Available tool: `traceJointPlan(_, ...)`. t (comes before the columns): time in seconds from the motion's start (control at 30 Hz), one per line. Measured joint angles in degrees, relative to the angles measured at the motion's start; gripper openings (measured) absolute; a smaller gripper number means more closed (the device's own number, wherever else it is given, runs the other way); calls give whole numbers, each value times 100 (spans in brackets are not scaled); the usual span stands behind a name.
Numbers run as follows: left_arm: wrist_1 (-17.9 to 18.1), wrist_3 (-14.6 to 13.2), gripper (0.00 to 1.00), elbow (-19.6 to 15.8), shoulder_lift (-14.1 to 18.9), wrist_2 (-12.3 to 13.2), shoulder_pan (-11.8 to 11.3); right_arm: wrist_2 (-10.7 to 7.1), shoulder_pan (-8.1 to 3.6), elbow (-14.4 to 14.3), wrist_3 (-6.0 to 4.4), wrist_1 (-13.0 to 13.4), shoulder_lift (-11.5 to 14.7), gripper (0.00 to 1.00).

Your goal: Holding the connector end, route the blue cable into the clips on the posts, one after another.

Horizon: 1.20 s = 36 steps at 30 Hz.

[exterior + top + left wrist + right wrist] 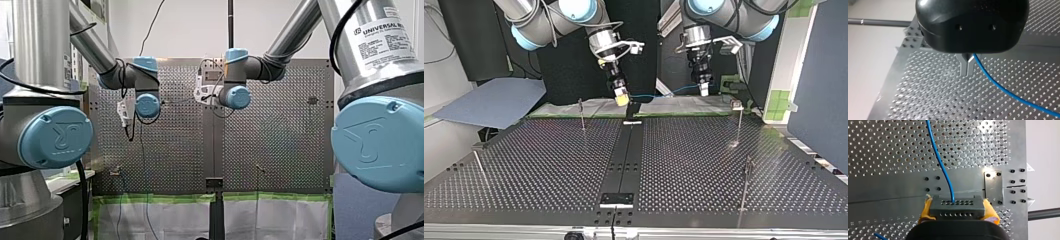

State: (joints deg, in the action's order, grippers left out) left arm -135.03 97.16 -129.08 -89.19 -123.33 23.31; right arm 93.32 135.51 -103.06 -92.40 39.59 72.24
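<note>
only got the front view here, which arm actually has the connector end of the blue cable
observer: my right gripper does. The grey perforated connector block sits between its yellow-padded fingers.
operator: and the left one
observer: my left gripper has its metal fingers shut on the thin blue cable, further along it.
operator: any clip threaded yet
observer: no. In the top view the cable hangs between the two grippers, touching none of the thin metal posts.
</note>
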Motion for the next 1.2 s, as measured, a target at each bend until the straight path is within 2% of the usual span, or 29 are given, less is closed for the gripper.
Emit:
traceJointPlan(0.17, -285, 34, 0, 97, 234, 14, -122, -66, 19, 128, -61, -93, -8, 0)
traceJointPlan(0.53, -845, 41, 0, 626, 447, 127, -341, -217, 91, 734, -115, -495, -12, 0)
traceJointPlan(0.7, -1100, 115, 0, 878, 516, 171, -452, -333, 136, 1046, -245, -591, -12, 0)
traceJointPlan(0.93, -1232, 175, 0, 1020, 553, 231, -541, -356, 194, 1303, -329, -683, -24, 0)
traceJointPlan(1.2, -1379, 168, 0, 1105, 594, 616, -986, -358, 213, 1415, -456, -674, -43, 0)
